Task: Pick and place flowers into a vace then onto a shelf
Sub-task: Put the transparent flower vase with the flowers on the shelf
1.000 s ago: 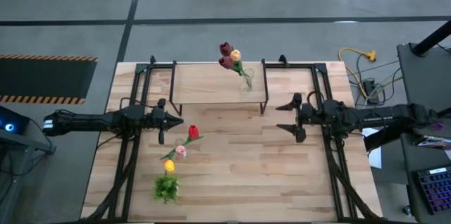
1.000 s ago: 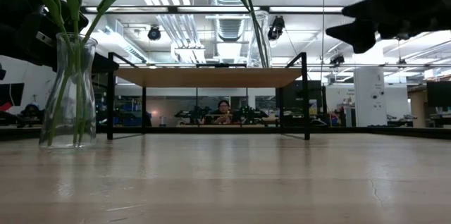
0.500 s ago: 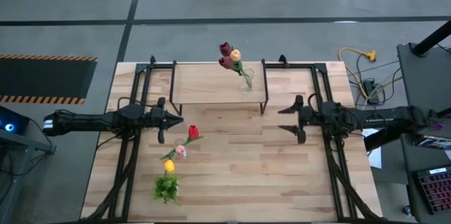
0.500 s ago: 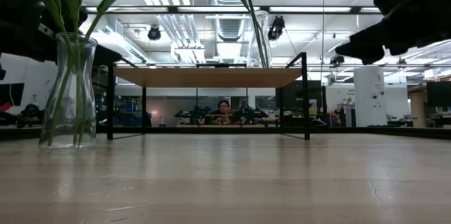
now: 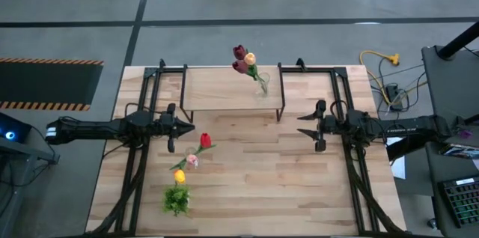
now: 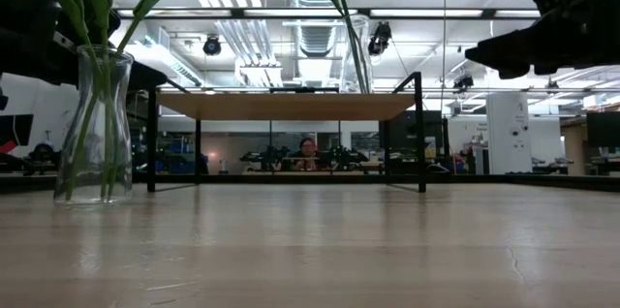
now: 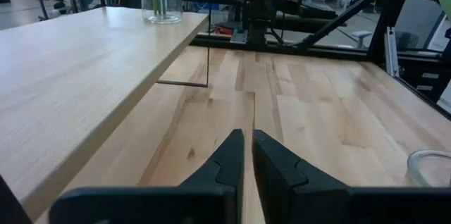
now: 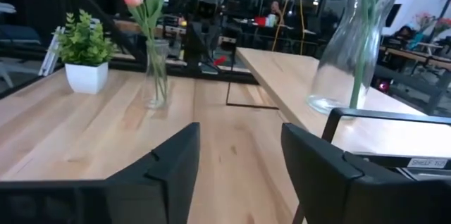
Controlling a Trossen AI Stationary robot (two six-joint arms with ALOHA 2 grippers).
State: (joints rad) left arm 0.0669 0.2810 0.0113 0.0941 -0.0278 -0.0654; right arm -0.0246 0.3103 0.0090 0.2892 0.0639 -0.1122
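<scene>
On the shelf point(image 5: 224, 88) stands a clear glass vase point(image 5: 263, 85) with red, orange and maroon flowers point(image 5: 242, 59); it also shows in the right wrist view point(image 8: 351, 48). A second glass vase point(image 5: 191, 160) rests by its base on the tabletop, holding red, pink and yellow tulips point(image 5: 204, 141). My left gripper point(image 5: 191, 127) is shut and hovers left of the shelf's front, touching nothing. My right gripper point(image 5: 300, 126) hovers open off the shelf's right front leg; nothing is between its fingers point(image 8: 173, 164).
A small green plant in a white pot point(image 5: 176, 200) stands near the table's front left. Black frame rails point(image 5: 352, 185) run along both sides of the table. Bare wood lies between the two grippers point(image 5: 254, 163). A person sits in the room beyond point(image 6: 308, 153).
My right gripper has drawn back a little toward the table's right edge, sunk slightly and rolled about its own axis, and the gap between its fingertips has narrowed. Both vases and the flowers stand as before.
</scene>
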